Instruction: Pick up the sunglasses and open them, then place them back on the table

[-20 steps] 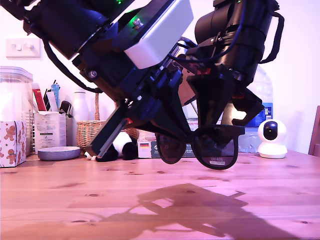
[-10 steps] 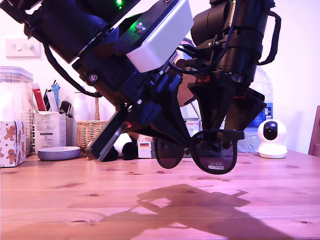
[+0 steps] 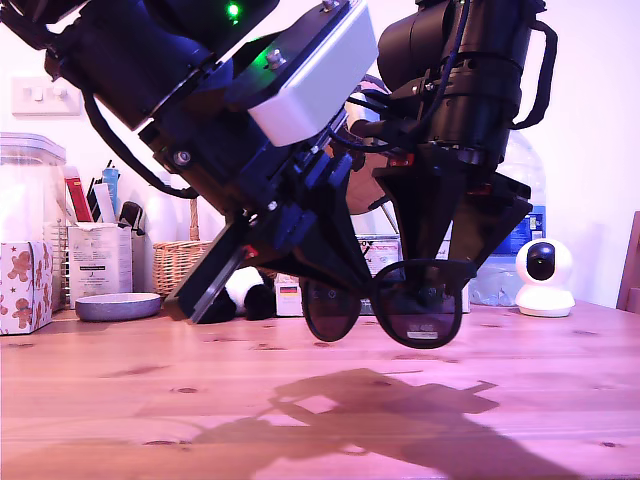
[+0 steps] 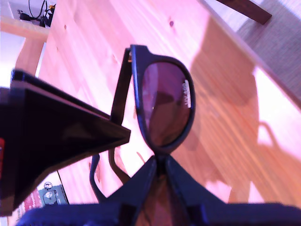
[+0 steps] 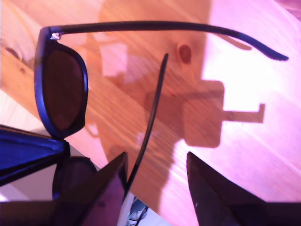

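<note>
Right now the table (image 3: pixel 120 400) fills the lower half of the exterior view, its reddish planks carrying one broad shadow under the work. Above it both arms come down from the top of that view and meet near the middle; I cannot tell from that view alone which arm is which.

Between them hang the sunglasses (image 3: pixel 415 310), lenses facing the exterior camera, clear of the wood and roughly level. In the second wrist view one temple stands swung out straight from its hinge, while the other temple runs at a slant across the gap behind the frame.

My first gripper (image 4: pixel 143 146) is pinched on the frame at the bridge, its two dark fingers converging just below the rounded lens. My second gripper (image 5: pixel 156 157) has its fingers set wide apart, with the slanted temple passing just beside one fingertip (image 5: pixel 120 165); whether it touches that finger I cannot tell.

Behind, at the exterior view's right, a small white camera (image 3: pixel 545 275) stands on the table; at that view's left sits a grey dish (image 3: pixel 117 306).

Smallest of all, a white sticker (image 4: pixel 186 94) sits near the rim of one lens.
</note>
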